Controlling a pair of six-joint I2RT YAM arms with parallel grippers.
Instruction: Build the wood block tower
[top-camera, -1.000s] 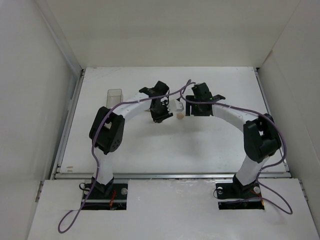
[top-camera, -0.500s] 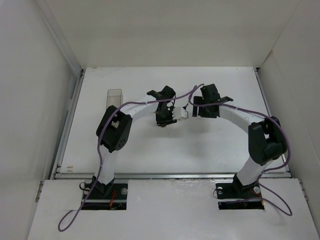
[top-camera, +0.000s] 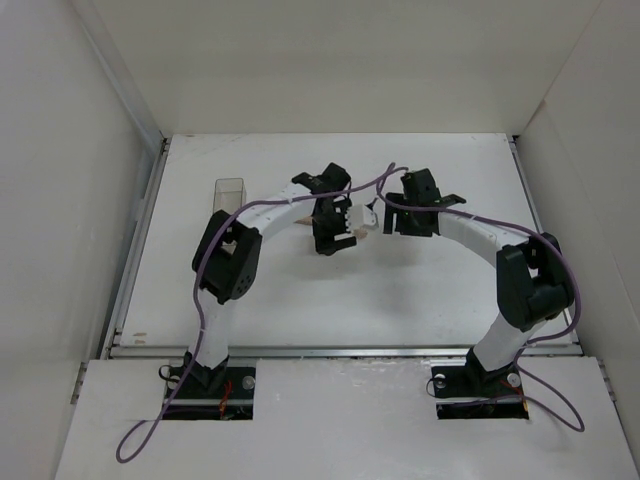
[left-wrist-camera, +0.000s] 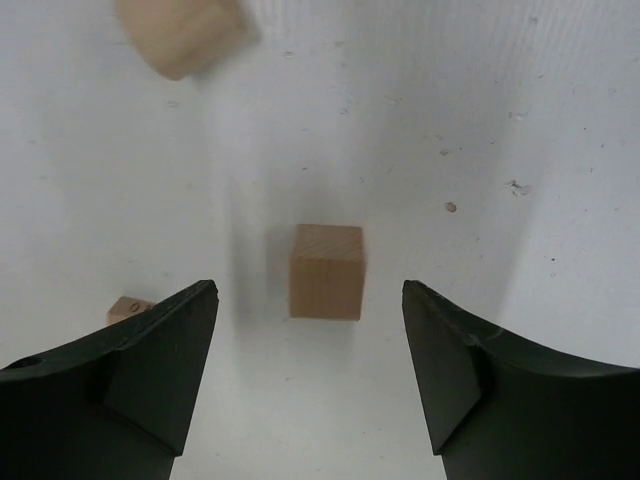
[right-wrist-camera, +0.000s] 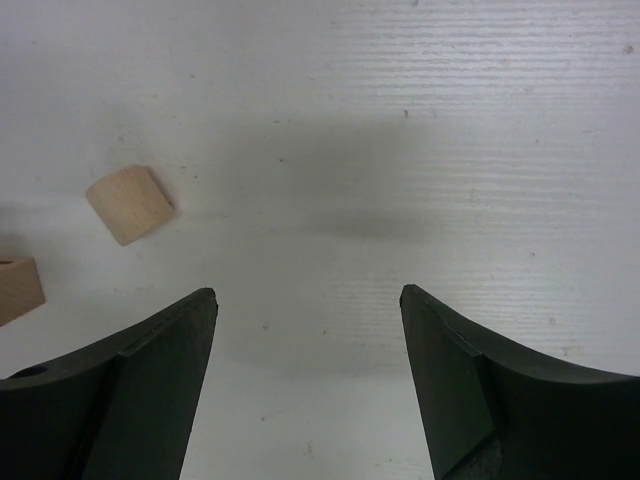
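blurred block (left-wrist-camera: 180, 35) at top edge

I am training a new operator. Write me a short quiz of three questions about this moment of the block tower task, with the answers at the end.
1. True or false: the left end effector is shut on the cube.
2. In the right wrist view, where do the two wood blocks lie relative to the right end effector? A: at the left of the picture. B: in the middle, inside its grasp. C: at the right of the picture.
3. Fill in: the left wrist view shows ___ wood blocks in all.

Key: 1 false; it stands open and the cube lies free between its fingers. 2 A. 3 three; one is blurred at the top, one is half hidden behind a finger.
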